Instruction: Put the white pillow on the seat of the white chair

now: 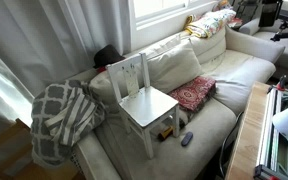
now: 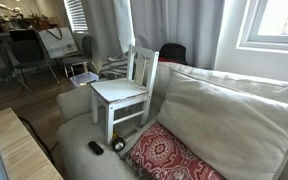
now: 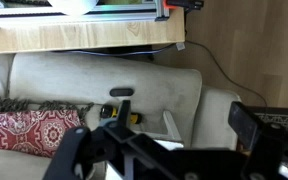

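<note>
The white chair (image 1: 142, 98) stands on the cream couch, its seat bare, and shows in both exterior views (image 2: 122, 92). The white pillow (image 1: 174, 62) leans against the couch back beside the chair and looks large in an exterior view (image 2: 224, 112). My gripper (image 3: 184, 118) shows in the wrist view and one exterior view. It hangs above the couch seat over a white chair leg (image 3: 169, 122), with its fingers wide apart and nothing between them. The pillow's edge shows in the wrist view.
A red patterned cushion (image 1: 194, 93) lies on the couch seat next to the chair. A grey-white lattice blanket (image 1: 62, 115) drapes over the couch arm. A dark remote (image 3: 121, 92) and a small yellow power tool (image 3: 124, 116) lie near the chair legs. A wooden table (image 3: 74, 36) stands in front of the couch.
</note>
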Robot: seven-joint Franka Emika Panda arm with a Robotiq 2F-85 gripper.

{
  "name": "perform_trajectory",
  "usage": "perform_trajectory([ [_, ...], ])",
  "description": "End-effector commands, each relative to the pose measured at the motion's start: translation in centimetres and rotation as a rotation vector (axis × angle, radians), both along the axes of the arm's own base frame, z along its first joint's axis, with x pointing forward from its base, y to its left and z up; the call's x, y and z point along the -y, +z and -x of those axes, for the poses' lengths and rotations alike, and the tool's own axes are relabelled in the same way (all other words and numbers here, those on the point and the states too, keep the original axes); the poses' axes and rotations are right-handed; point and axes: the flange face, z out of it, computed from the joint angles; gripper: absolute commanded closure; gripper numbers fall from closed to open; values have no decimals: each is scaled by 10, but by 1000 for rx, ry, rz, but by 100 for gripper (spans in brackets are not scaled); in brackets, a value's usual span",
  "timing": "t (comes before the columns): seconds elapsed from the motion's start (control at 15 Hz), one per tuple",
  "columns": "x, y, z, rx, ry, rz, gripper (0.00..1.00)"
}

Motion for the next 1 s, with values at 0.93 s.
perform_trajectory([
  [0.93, 22, -16, -29, -20, 234, 44, 0],
])
